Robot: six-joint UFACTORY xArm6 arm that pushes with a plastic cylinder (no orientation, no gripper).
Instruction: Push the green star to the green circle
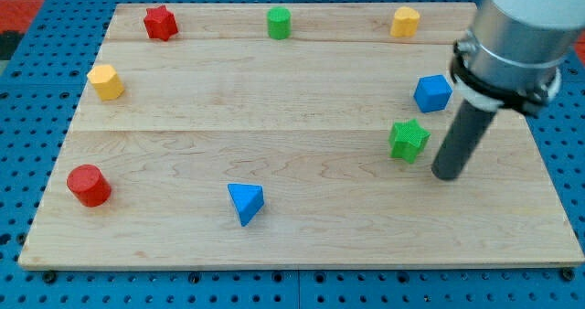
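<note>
The green star (pixel 409 140) lies on the wooden board (pixel 292 208) at the view's right, just below a blue cube (pixel 432 93). The green circle (pixel 279 23) stands near the view's top, at the middle of the board's far edge. My tip (pixel 445 175) rests on the board just to the right of the green star and slightly below it, with a small gap between them. The dark rod rises from the tip up to the arm's grey body at the view's top right.
A red star (pixel 160 22) sits at the top left, a yellow block (pixel 405 21) at the top right, a yellow hexagon (pixel 105 81) at the left, a red cylinder (pixel 89 185) at the bottom left, and a blue triangle (pixel 245 202) at the bottom middle.
</note>
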